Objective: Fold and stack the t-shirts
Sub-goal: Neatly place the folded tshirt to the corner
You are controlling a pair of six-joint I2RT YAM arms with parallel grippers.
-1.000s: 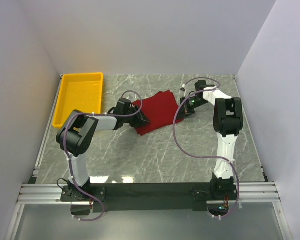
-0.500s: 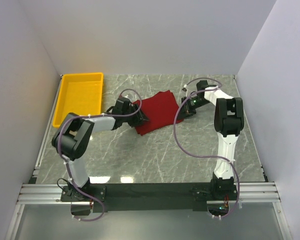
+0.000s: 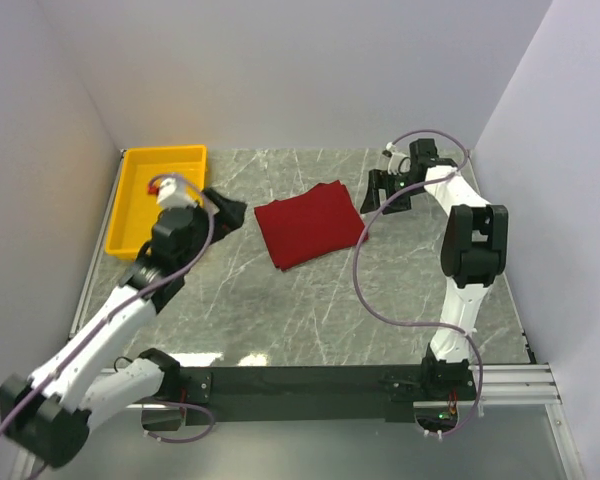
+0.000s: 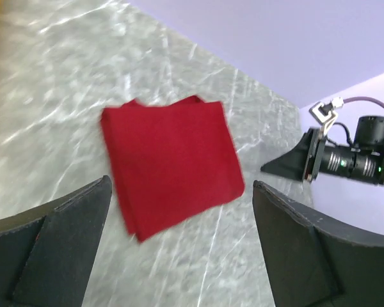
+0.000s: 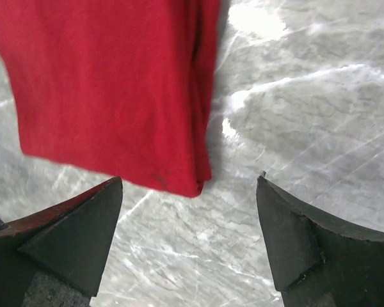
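Yellow plastic tray (image 3: 140, 215) sits at far left of grey marbled tabletop (image 3: 310, 310), just outboard of the left tool (image 3: 225, 208). Left tool hangs near the tray's right rim w/ fingers spread wide and nothing btwn them, well apart from the cloth. On its wrist cam the two dark fingers (image 4: 70, 243) frame the view. The dark red t-shirt (image 4: 173, 163) lies ahead of the tool, flat on the tabletop, untouched.

T-shirt (image 3: 308, 222) is folded to a rough square, several layers thick. It lies mid-tabletop btwn the two tools: right of the left tool, left of the right tool.

Right tool (image 3: 386, 193) is near the shirt's far right corner, jaws wide open and empty, not touching the cloth in the top view. On its wrist cam the shirt's layered folded edge (image 5: 201, 96) lies ahead of the gap btwn the fingers, w/ most of the cloth off to the left-hand finger's side. Bare tabletop lies ahead of the other finger (image 5: 307, 249). Height of either tool above the tabletop: left one well up, right one lower.
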